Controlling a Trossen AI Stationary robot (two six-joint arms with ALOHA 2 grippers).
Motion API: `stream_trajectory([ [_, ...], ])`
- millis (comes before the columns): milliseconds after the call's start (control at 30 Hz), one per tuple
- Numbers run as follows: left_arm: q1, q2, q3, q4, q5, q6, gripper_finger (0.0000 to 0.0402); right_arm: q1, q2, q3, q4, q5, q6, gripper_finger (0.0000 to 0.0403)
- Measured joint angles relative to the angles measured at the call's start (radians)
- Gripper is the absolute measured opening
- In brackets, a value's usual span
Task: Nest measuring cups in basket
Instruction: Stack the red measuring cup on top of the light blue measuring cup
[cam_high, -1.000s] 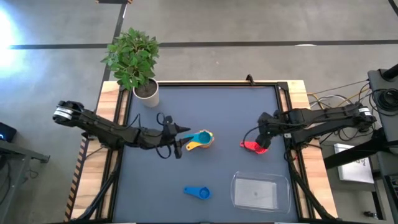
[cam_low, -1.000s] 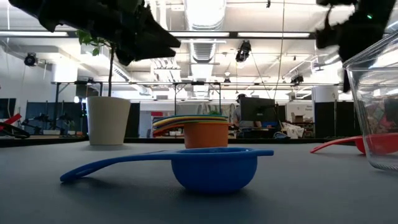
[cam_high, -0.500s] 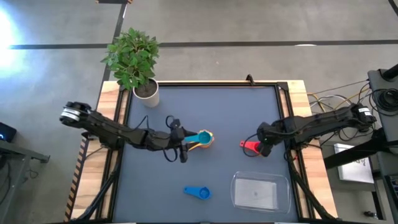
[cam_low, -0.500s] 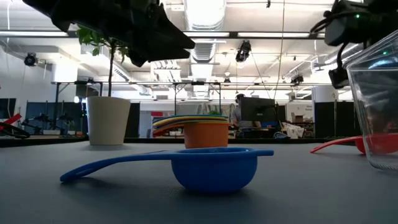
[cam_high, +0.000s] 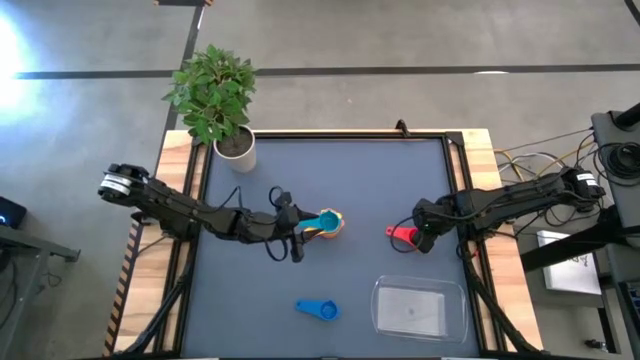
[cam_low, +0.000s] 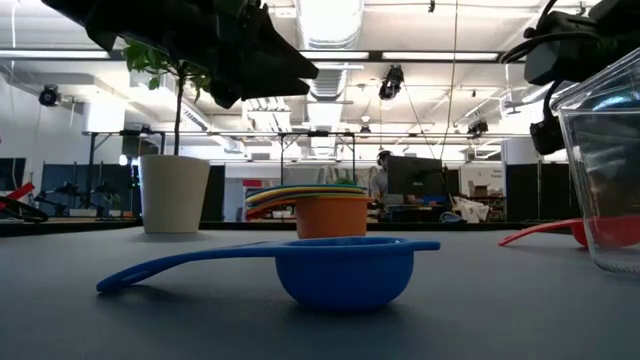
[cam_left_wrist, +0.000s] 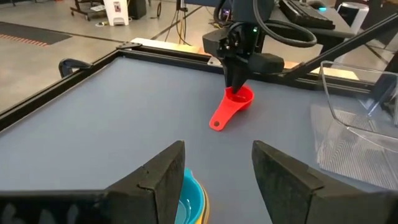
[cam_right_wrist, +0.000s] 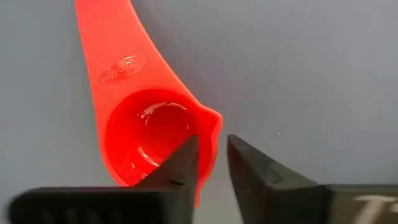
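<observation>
Right pincer (cam_right_wrist: 212, 163) nearly closed, straddling the rim of the red cup (cam_right_wrist: 146, 134) at the counter's (cam_high: 360, 180) 3 o'clock; grip is thin and on the wall only, so cup may slip or tip when lifted toward the basket (cam_high: 418, 308) at 5 o'clock; left pincer (cam_left_wrist: 216, 168) half open, empty, over the nested stack (cam_high: 325, 224).

A leafy green plant in a white round pot (cam_high: 236, 146) stands at the dark grey table (cam_high: 370, 180)'s 11 o'clock corner.

Red cup (cam_high: 404, 235) upright, nested stack (cam_high: 326, 223) mid-table, blue cup (cam_high: 318, 309) beside clear basket (cam_high: 419, 307).
</observation>
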Motion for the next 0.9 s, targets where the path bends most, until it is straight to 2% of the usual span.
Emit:
stream_trajectory([
  [100,0.0,-0.002,-0.001,-0.002,0.0,0.007,0.0171,0.0,0.0,0.0,0.005,0.0,-0.004,0.0023],
  [200,-0.002,-0.003,-0.003,-0.043,0.0,-0.003,0.0171,0.0,0.0,0.01,0.005,0.0,-0.004,0.0012],
  [300,-0.01,-0.003,-0.003,-0.065,0.0,-0.016,0.0171,0.0,0.0,0.044,0.012,0.004,-0.02,0.001],
  [467,-0.03,-0.005,-0.012,-0.073,-0.006,-0.029,0.0171,0.0,0.0,0.16,0.043,0.072,-0.105,0.0009],
  [633,-0.052,-0.006,-0.041,-0.071,-0.034,-0.069,0.0171,-0.013,0.024,0.279,0.177,0.129,-0.229,0.0009],
  [767,-0.072,-0.014,-0.091,-0.025,-0.09,-0.109,0.0171,-0.043,0.105,0.36,0.25,0.131,-0.331,0.0008],
  [900,-0.093,-0.016,-0.14,0.048,-0.13,-0.158,0.0171,-0.079,0.24,0.455,0.268,0.113,-0.44,0.0008],
])
